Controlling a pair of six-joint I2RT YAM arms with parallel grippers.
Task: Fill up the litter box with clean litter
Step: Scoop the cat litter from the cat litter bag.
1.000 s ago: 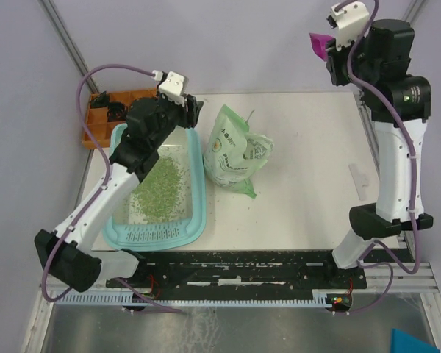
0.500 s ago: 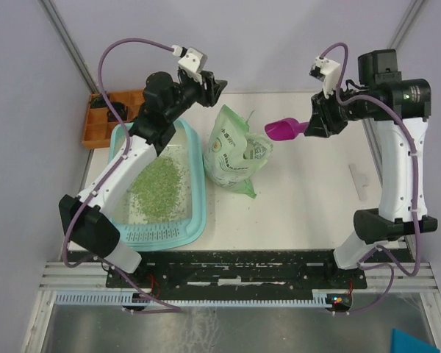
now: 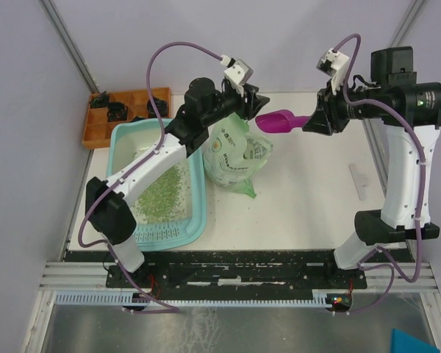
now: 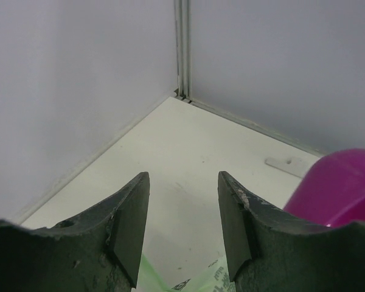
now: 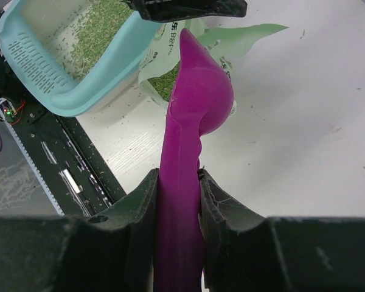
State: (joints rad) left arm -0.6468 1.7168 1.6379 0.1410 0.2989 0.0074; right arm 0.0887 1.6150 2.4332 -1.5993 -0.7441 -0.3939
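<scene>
Two arms meet over a pale green bag (image 3: 231,158) standing in the middle of the table (image 3: 309,191). The right gripper (image 3: 314,121) has its fingers clamped on the handle of a magenta scoop (image 3: 275,121), holding it roughly level in the air with the bowl pointing toward the bag's open top. In the right wrist view the fingers (image 5: 147,201) squeeze the handle from both sides, and the scoop (image 5: 194,91) hangs over the bag (image 5: 243,33). Whether the bowl carries anything cannot be told.

The left gripper (image 3: 253,99) hovers above the bag's far edge, just beside the scoop's tip. Its fingers (image 4: 131,213) stand apart with nothing between them; bare table and a bit of the bag show through the gap, and the scoop (image 4: 340,182) shows at the right edge.

The litter box (image 3: 198,198) sits on the left side of the table, just beside the bag, its grate strip toward the near edge. Green litter (image 3: 162,191) covers the middle of its floor. Behind it, at the far left corner, lies an orange tray (image 3: 95,132). Stray granules dot the table around the bag.
</scene>
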